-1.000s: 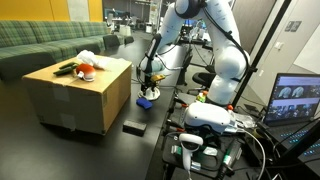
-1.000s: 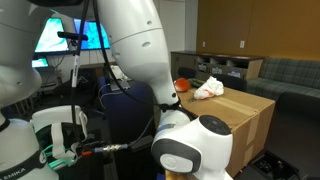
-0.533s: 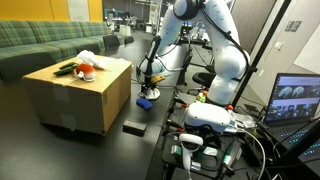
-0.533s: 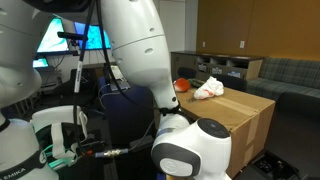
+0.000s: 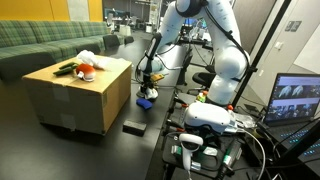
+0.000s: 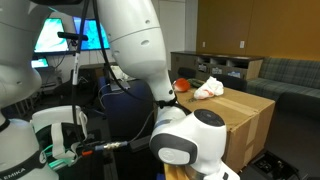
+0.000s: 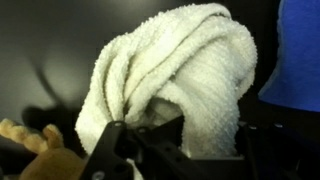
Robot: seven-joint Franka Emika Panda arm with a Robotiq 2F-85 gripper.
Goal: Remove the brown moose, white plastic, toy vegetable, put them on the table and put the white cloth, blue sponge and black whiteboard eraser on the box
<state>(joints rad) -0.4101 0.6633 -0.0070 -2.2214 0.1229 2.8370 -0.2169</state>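
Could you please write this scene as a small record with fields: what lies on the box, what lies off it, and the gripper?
on box: the box carries the toy vegetable, a red item and the white plastic
cloth: white, off the box, under the gripper
sponge: blue, beside the cloth
eraser: black, on the dark surface near the box
moose: brown, beside the cloth
gripper: low beside the box, fingers around the cloth; grip unclear

Cloth on table right of box | sponge just beside cloth, wrist-view right | eraser in front, apart.
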